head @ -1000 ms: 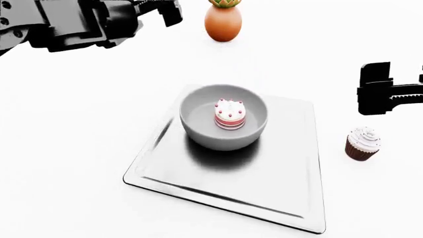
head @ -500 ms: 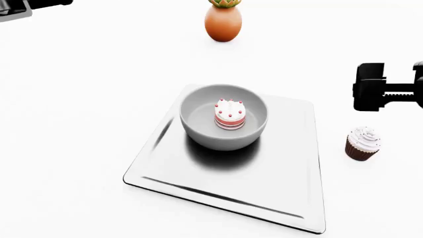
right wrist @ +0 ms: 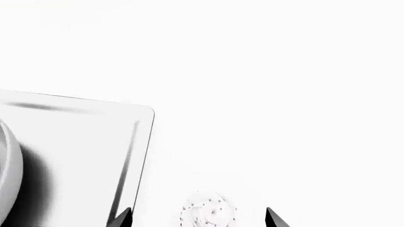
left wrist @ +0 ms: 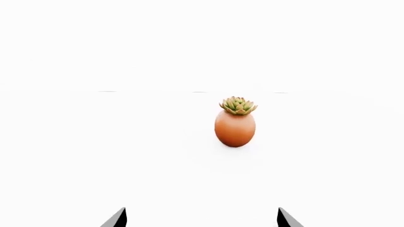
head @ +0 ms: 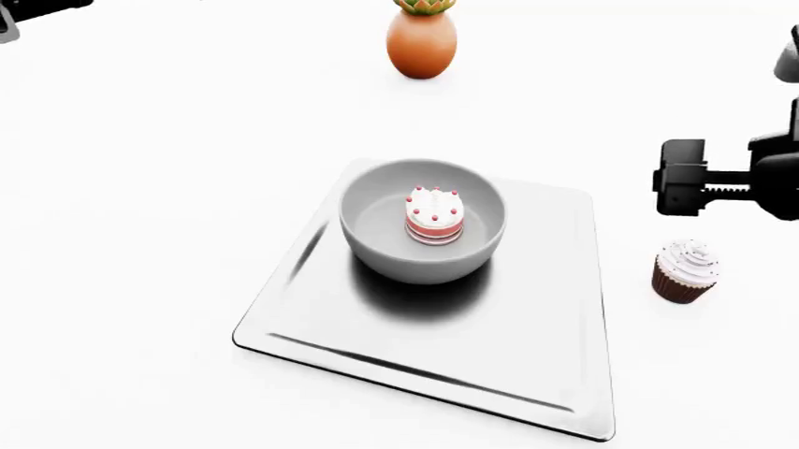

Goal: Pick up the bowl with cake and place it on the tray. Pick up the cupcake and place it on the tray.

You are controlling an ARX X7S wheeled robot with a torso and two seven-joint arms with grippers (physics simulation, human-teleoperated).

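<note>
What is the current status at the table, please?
Right pincer open above the cupcake. Left pincer open, facing the potted succulent. Bowl with cake on the tray. Nothing in the way.

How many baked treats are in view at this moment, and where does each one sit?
2. The cake sits inside the bowl on the tray; the cupcake stands on the table just off the tray's right edge. None appear hidden.
</note>
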